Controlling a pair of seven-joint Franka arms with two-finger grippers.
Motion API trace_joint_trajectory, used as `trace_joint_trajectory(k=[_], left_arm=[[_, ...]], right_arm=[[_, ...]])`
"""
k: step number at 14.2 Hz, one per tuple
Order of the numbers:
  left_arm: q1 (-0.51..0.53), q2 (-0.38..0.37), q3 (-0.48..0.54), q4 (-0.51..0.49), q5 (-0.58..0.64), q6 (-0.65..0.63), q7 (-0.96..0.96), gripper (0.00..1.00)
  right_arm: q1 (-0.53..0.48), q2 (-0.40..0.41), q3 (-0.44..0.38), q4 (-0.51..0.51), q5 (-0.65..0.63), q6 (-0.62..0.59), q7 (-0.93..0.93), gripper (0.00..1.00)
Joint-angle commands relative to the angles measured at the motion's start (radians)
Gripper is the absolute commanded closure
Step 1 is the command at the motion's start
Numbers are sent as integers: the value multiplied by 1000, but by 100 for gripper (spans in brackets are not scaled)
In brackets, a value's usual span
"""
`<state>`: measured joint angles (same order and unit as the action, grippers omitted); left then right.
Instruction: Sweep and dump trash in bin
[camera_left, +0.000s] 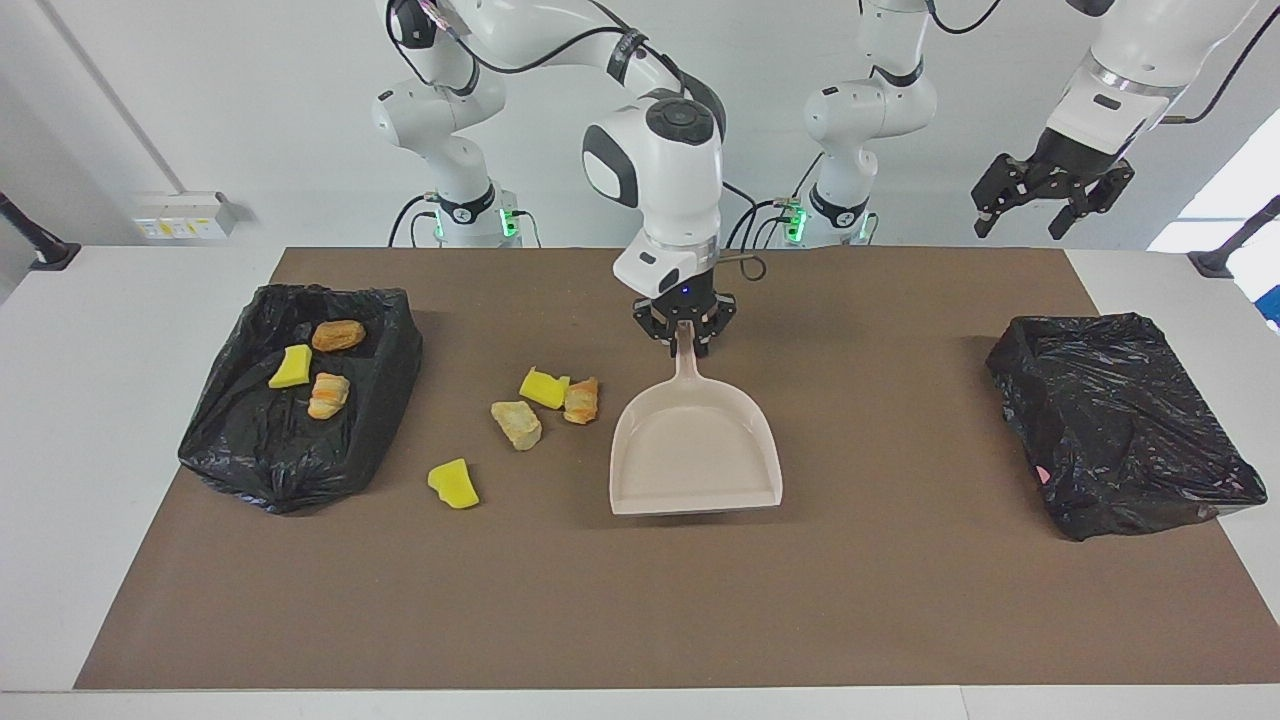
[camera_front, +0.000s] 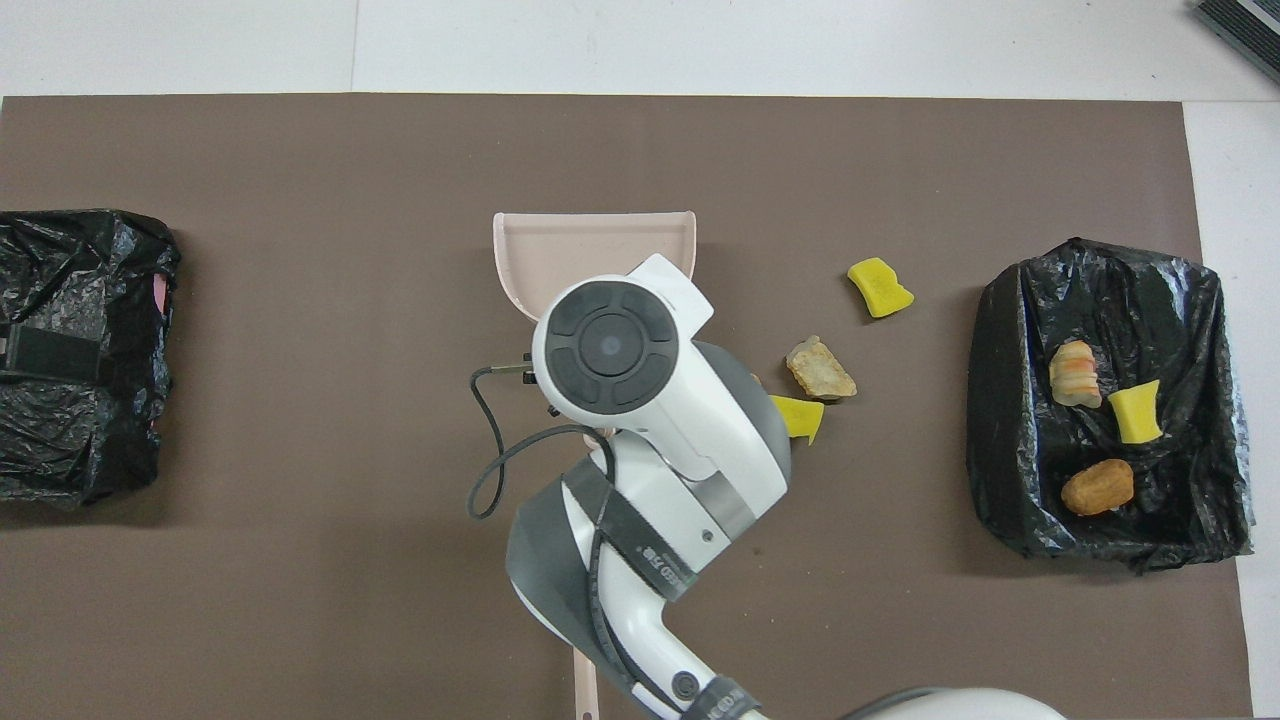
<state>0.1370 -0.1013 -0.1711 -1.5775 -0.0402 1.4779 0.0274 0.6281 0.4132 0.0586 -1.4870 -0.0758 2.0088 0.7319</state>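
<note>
Right gripper clamped on beige dustpan handle, left gripper spread wide aloft, no legible writing

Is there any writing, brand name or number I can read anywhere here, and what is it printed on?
White lettering on the dark band of the right arm, overhead view: too small and blurred to read.
Wall socket plate, facing view: small markings, unreadable.
Dustpan, bin bags and trash scraps: no text visible.
</note>
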Motion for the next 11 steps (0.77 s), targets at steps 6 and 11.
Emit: trace_joint_trajectory(k=[6,11], left_arm=[[-2,-23,4,-24,10,-2,-7,0],[-5,-25,5,-24,10,-7,-6,0]], right_arm=[[24,156,-2,77,-72,148,116,100],[27,145,0,68,-75,139,109,0]])
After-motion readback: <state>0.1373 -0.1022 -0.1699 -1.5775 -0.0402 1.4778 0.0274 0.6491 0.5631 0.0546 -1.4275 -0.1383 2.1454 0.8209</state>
